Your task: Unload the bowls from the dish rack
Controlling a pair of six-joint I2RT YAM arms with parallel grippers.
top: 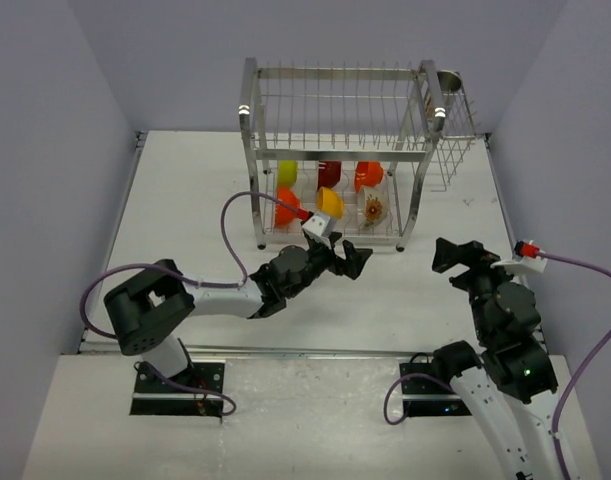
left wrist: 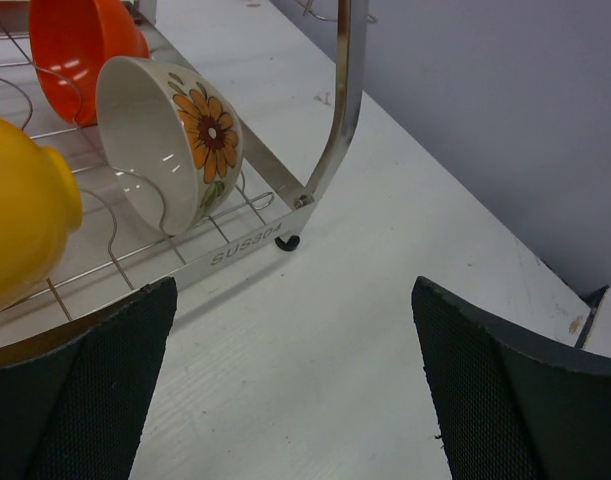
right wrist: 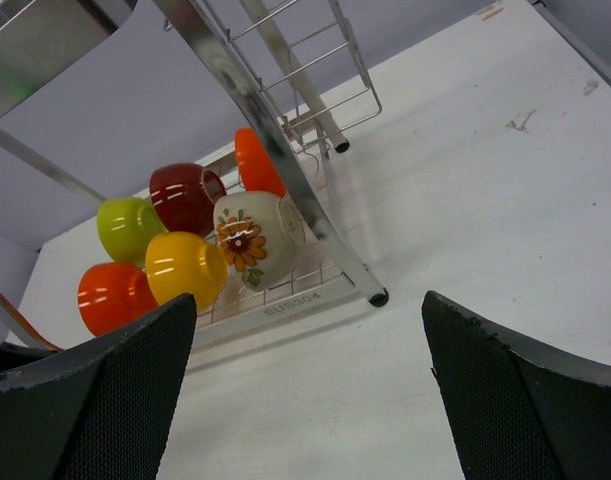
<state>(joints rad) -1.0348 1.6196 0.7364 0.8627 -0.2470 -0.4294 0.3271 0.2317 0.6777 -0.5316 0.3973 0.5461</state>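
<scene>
Only legible txt was "SUS304", stamped on the front bottom rail of the dish rack (left wrist: pixel 247 244), near its corner foot, per left wrist view. Right wrist view showed the same stamp, smaller & fainter.

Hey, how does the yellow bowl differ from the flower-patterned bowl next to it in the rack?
The yellow bowl is plain glossy yellow; the flower-patterned bowl is whitish with an orange flower. The yellow bowl sits toward the middle of the front row; the flower-patterned bowl stands by the right front corner of the dish rack. Both stand on edge on the lower tier.
</scene>
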